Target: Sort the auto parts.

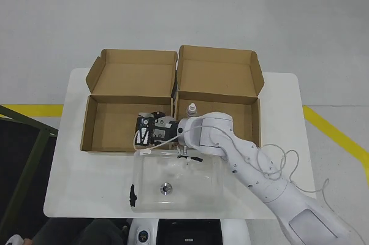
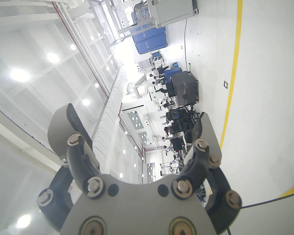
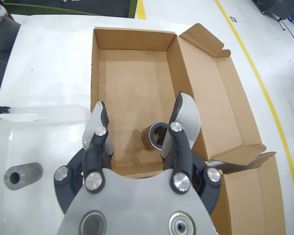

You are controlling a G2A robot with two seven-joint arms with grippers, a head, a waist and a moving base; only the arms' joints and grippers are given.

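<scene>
Bushing (image 3: 154,136), a dark sleeve with a bright inner ring, sits on the floor of the left box (image 3: 134,81), near the wall shared with the right box. It stands upright with the bore facing up. Right tool (image 3: 142,101) hangs over it, released, jaws part open, nothing gripped. One finger (image 3: 186,113) hides part of the bushing; touching or apart, can't tell.

Risks for you:
- Travel high. A low pass could let that finger nudge the bushing, and an upright part could tip over on the cardboard.
- Keep the tool clear of the box wall nearest the tray. Clip that wall and the light box may slide on the bench (image 1: 74,184).
- Steel cylinder (image 3: 23,176) stands upright in the tray. It is smooth and round, so an off-centre grasp could squirt it out or tip it over.
- The tray walls are transparent; judge the rim with care going in.
- White part (image 1: 191,109) stands in the right box (image 1: 246,119); mind which box takes the cylinder.

Left tool (image 2: 136,113) is raised away, released, empty.
</scene>
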